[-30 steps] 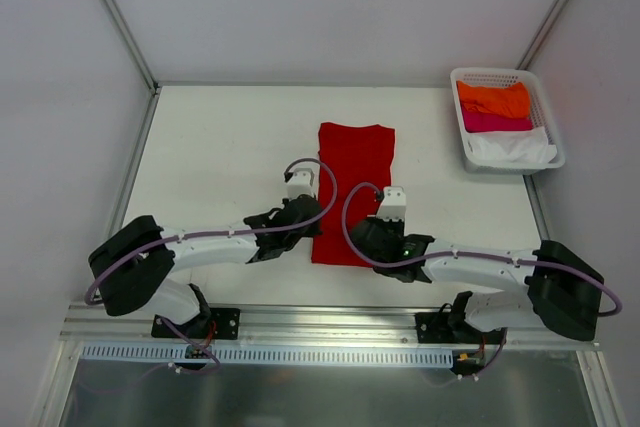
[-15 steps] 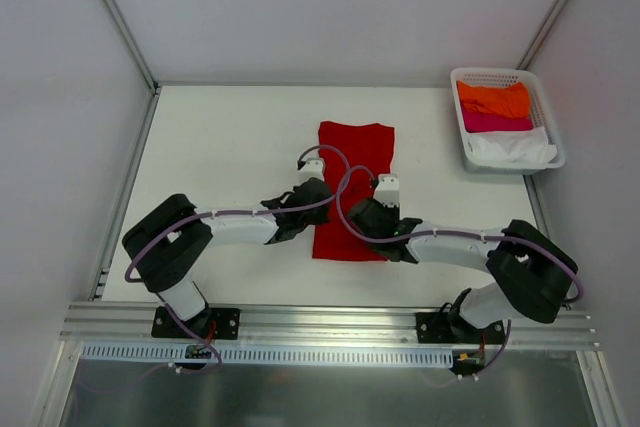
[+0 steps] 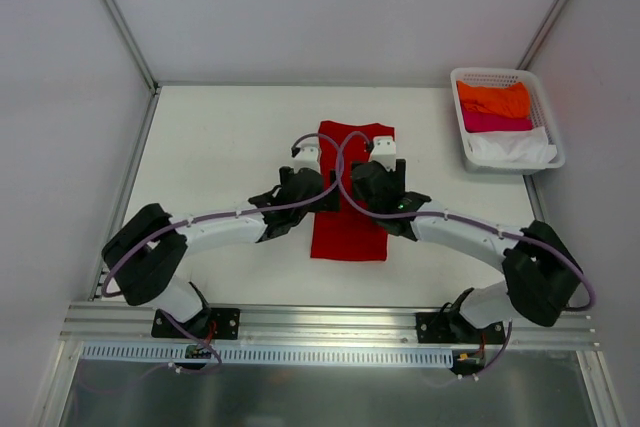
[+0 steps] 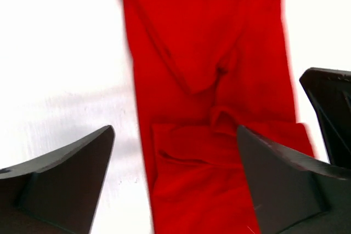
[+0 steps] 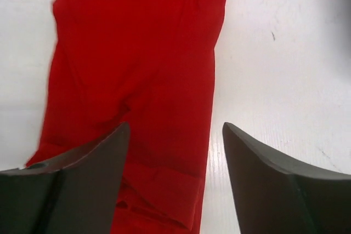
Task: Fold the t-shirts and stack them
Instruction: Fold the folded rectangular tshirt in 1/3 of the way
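Both claws hang spread wide and empty over the deep red t-shirt (image 3: 348,237), the left claw (image 4: 175,130) and the right claw (image 5: 176,125) each straddling cloth. The shirt lies as a long narrow strip mid-tabletop (image 3: 220,137), a doubled-over layer showing beneath the claws. It looks soft, light and floppy, likely to sag and slide, so pinch the layered corners together. Orange (image 3: 492,99), magenta (image 3: 495,122) and white (image 3: 510,147) t-shirts sit in the lattice basket (image 3: 553,142) at the far right corner. No label or print is readable.
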Motion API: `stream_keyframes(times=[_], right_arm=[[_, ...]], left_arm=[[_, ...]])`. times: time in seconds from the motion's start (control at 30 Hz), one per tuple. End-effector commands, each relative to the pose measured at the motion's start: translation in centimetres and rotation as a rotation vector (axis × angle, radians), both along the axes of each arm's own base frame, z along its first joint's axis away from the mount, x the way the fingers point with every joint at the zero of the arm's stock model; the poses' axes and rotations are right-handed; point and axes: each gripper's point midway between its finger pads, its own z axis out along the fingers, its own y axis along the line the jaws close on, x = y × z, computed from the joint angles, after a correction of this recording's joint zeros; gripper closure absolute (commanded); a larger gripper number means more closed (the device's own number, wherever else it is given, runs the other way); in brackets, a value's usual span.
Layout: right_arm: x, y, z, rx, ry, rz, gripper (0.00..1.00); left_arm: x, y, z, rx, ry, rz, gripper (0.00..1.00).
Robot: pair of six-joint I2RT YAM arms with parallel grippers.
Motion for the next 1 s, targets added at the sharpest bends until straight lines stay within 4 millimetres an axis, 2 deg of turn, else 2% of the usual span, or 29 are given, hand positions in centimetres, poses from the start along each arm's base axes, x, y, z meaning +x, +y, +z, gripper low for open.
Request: stream_keyframes(times=[0.0, 0.03, 0.07, 0.1, 0.13, 0.17, 0.2, 0.33, 0.37, 0.57, 0.73, 0.97], right_arm=[[-1.2, 0.3, 3.9, 0.027, -0.038, 0.067, 0.29], [-1.9, 0.3, 4.5, 0.041, -0.052, 0.079, 0.34], [-3.3, 0.3, 3.7, 0.017, -0.049, 0.095, 0.5], [-4.2, 0.1, 3.3, 0.007, -0.039, 0.099, 0.64], [-4.9, 0.2, 3.2, 0.014, -0.033, 0.109, 0.75], [-6.1, 0.5, 2.0, 0.011, -0.002, 0.138, 0.96], [-6.8, 0.7, 1.2, 0.027, 0.019, 0.136, 0.99], [-8.4, 1.9, -2.5, 0.034, 0.087, 0.163, 1.0], [-8.7, 2.4, -4.1, 0.019, 0.125, 0.175, 0.99], [-8.4, 5.4, -7.8, 0.031, 0.2, 0.196, 0.99], [-7.6, 7.0, -8.2, 0.035, 0.203, 0.21, 1.0], [-6.9, 6.5, -7.7, -0.007, 0.194, 0.188, 1.0]], left_arm=[[0.2, 0.2, 4.3, -0.082, -0.054, 0.007, 0.09], [-0.3, 0.6, 4.3, -0.095, -0.046, 0.011, 0.21], [-1.2, 1.2, 3.0, -0.102, -0.008, 0.027, 0.55], [-1.8, 1.5, 2.3, -0.103, 0.019, 0.025, 0.83], [-2.3, 1.8, 2.1, -0.105, 0.037, 0.029, 1.0], [-2.7, 2.0, 1.5, -0.107, 0.059, 0.038, 1.0], [-3.4, 2.3, 0.5, -0.09, 0.083, 0.034, 1.0], [-4.9, 2.6, -2.6, -0.058, 0.159, 0.038, 1.0], [-5.1, 2.5, -3.1, -0.059, 0.174, 0.042, 1.0], [-6.2, 0.8, -5.1, -0.114, 0.213, -0.013, 1.0], [-6.5, 0.4, -4.8, -0.144, 0.2, -0.033, 1.0], [-7.2, -0.7, -3.2, -0.192, 0.182, -0.076, 1.0]])
